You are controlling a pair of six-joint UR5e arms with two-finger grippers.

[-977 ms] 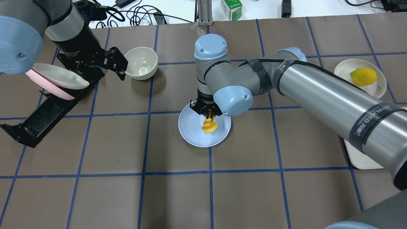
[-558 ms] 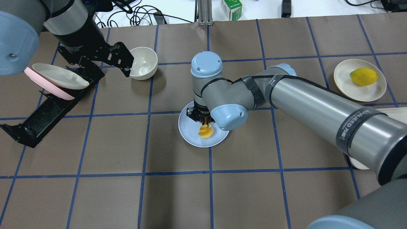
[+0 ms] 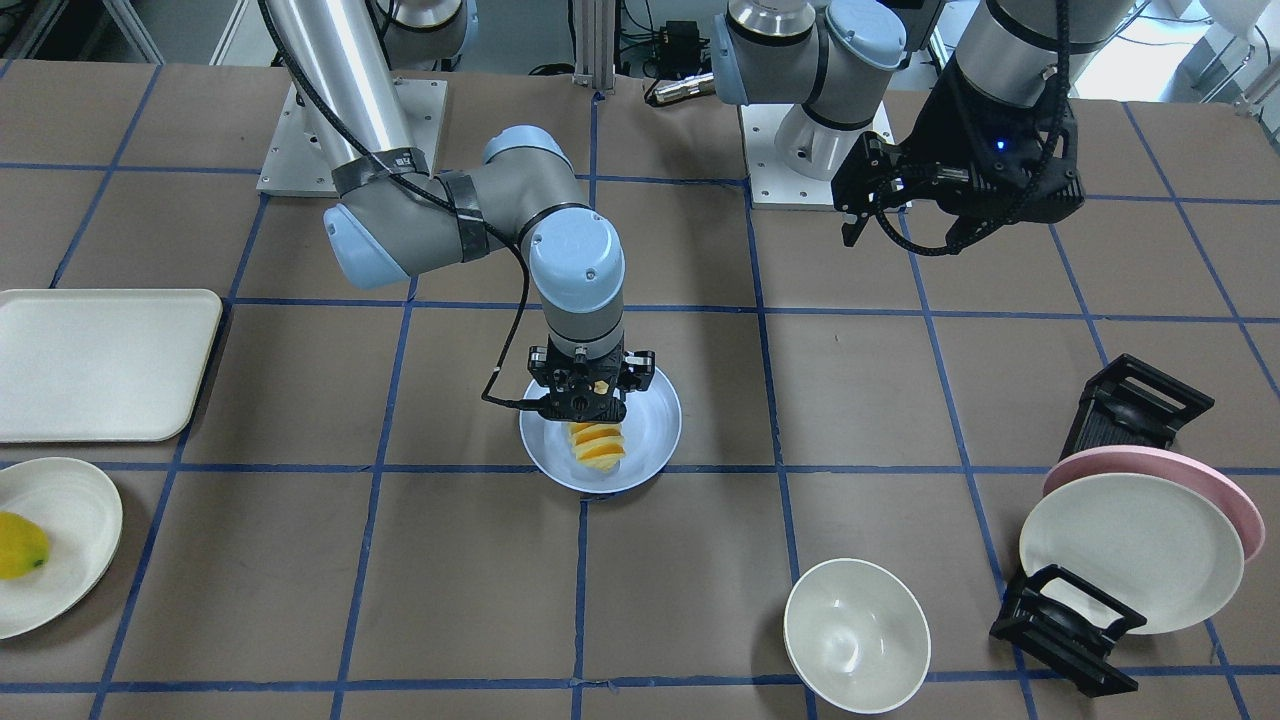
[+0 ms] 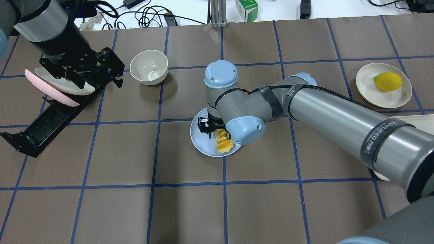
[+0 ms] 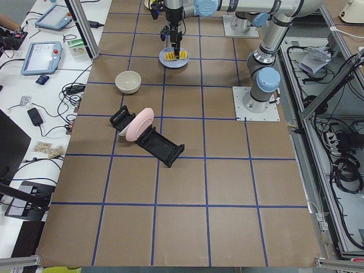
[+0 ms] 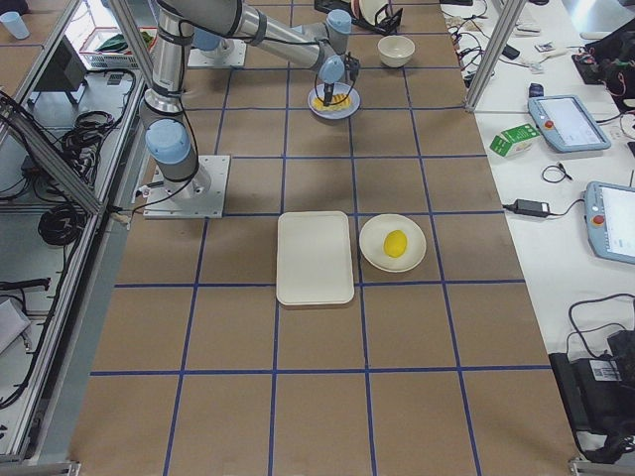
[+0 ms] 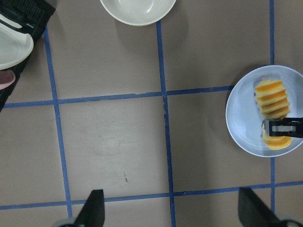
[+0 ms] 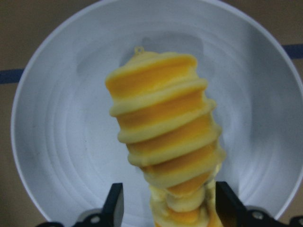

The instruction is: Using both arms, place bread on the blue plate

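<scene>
The bread lies on the blue plate at the table's middle, its ribbed orange slices pointing toward the plate's near rim. My right gripper points straight down over the loaf's far end. In the right wrist view its fingers straddle the bread with a gap on one side, so it is open. My left gripper is open and empty, raised over bare table between the dish rack and the plate; its fingertips stand wide apart. From there the plate shows to the right.
A cream bowl stands left of the plate. A black dish rack holds a pink and a cream plate. A cream plate with a yellow fruit is at the far right, beside a cream tray.
The right arm lowered the hanging bread onto the blue plate, where it now lies flat. The left gripper moved left, away from the bowl.
</scene>
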